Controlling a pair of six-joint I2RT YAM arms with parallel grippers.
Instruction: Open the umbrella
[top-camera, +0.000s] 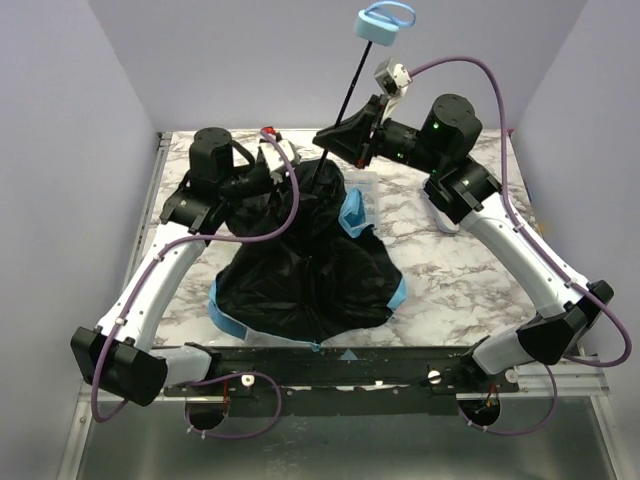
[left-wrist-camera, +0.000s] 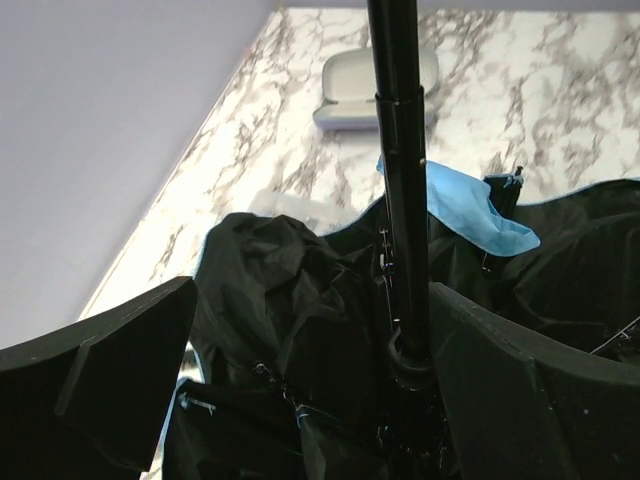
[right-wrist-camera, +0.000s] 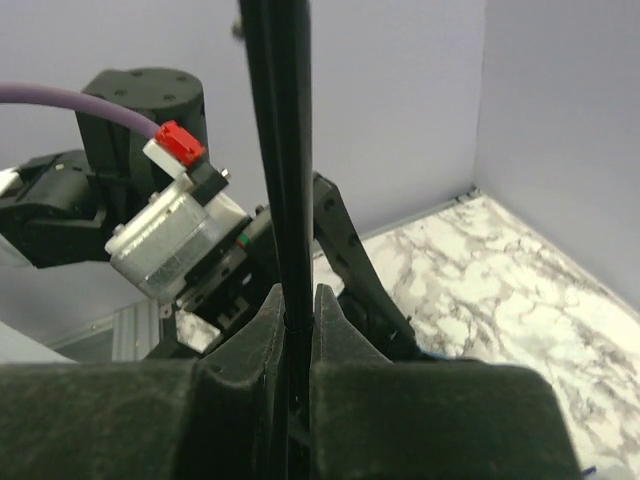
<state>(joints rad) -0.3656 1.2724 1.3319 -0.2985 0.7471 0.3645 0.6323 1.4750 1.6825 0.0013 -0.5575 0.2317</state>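
Presumably to steady the black folding umbrella (top-camera: 300, 260), canopy-down on the marble bench (top-camera: 470, 280), our right claw (right-wrist-camera: 296, 310) clamped its thin black metal shaft (top-camera: 352, 85); our left claw (left-wrist-camera: 312, 295), jaws apart, straddled that shaft lower down.

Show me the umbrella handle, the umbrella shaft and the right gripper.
umbrella handle (top-camera: 380, 30): top external view, its light-blue body.
umbrella shaft (right-wrist-camera: 282, 150): right wrist view, middle of the black rod.
right gripper (right-wrist-camera: 297, 310): right wrist view, between its fingertips, clamping the shaft.
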